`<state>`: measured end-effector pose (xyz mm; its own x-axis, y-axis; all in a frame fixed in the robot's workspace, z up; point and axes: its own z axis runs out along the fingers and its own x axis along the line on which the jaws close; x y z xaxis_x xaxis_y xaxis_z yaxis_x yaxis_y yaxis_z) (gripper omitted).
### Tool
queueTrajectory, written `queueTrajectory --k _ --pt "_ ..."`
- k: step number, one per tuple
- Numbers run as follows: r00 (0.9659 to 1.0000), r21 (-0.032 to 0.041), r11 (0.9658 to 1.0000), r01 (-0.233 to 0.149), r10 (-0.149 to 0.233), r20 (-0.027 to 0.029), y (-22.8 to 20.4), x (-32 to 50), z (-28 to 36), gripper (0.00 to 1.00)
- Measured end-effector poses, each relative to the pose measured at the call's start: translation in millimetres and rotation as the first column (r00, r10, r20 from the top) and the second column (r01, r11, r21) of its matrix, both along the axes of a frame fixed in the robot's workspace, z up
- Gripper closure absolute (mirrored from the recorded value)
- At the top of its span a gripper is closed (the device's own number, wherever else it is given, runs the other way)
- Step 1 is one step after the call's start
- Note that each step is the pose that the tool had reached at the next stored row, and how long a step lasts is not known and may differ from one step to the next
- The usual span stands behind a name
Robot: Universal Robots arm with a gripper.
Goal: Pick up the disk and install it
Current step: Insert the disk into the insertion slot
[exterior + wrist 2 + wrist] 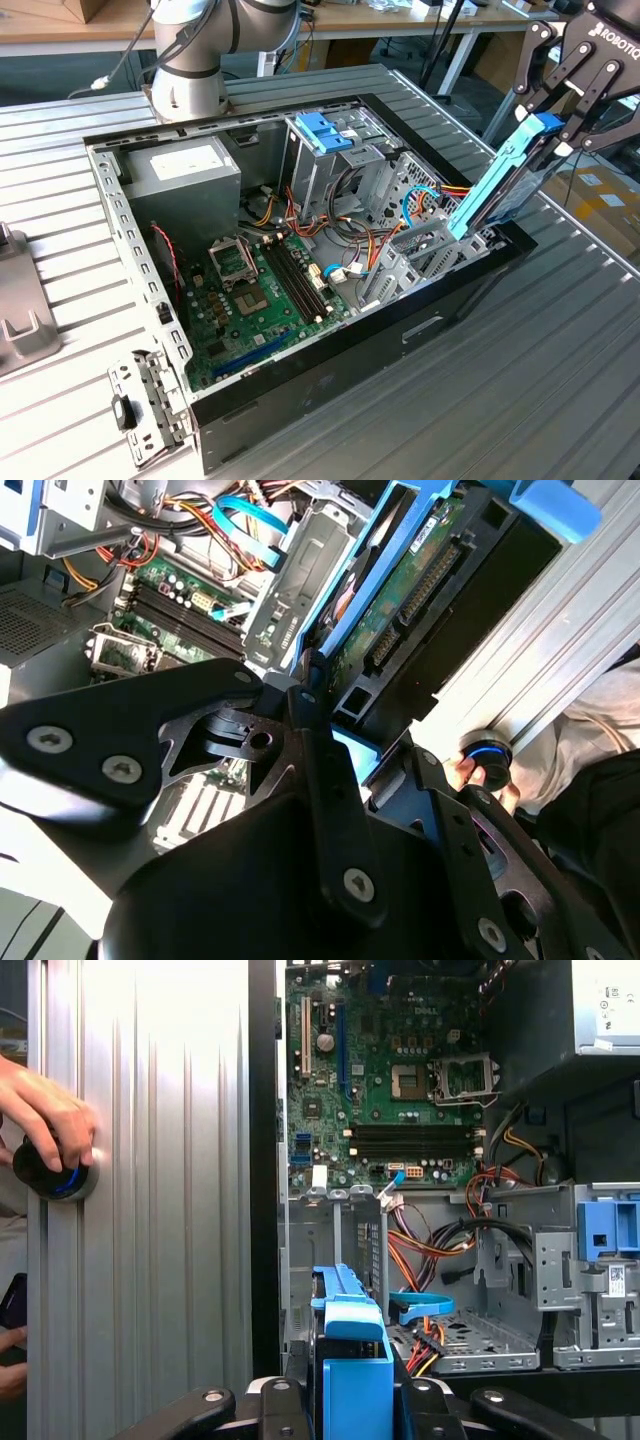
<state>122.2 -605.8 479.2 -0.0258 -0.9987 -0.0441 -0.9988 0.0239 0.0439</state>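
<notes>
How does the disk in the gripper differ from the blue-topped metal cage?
The disk hangs tilted in the gripper over the edge of the case; the cage stands upright inside the case. The disk has blue rails along its sides; the cage has a blue top piece. Both carry blue plastic.

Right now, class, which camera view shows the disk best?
The exterior view: the disk shows along nearly its whole length, tilted, held by the pincer. The second wrist view shows its circuit-board face; the first wrist view, its blue end.
</notes>
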Motion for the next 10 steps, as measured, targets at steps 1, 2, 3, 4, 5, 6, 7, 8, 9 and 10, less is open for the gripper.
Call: queueTrajectory --k 1,2,3,4,5,6,7,8,9,10 --pt "1.0 -0.0001 1.0 0.0 0.0 0.0 0.0 -0.3 0.0 0.63" --pt "1.0 0.0 1.0 0.0 0.0 0.0 0.0 -0.6 0.0 0.63" --pt "1.0 -0.0001 1.0 0.0 0.0 0.0 0.0 -1.0 0.1 0.63" --pt "1.0 0.0 1.0 0.0 0.0 0.0 0.0 -1.3 0.0 0.63" --pt "1.0 0.0 1.0 0.0 0.0 0.0 0.0 -1.7 0.0 0.63" --pt "1.0 -0.0001 1.0 0.0 0.0 0.0 0.0 -2.4 0.0 0.63" --pt "1.0 0.0 1.0 0.0 0.0 0.0 0.0 -3.3 0.0 0.63" --pt "1.0 0.0 1.0 0.0 0.0 0.0 0.0 -4.0 -0.1 0.63" --pt "1.0 0.0 1.0 0.0 0.0 0.0 0.0 -4.6 -0.1 0.63" --pt "1.0 -0.0001 1.0 0.0 0.0 0.0 0.0 -5.1 0.0 0.63"
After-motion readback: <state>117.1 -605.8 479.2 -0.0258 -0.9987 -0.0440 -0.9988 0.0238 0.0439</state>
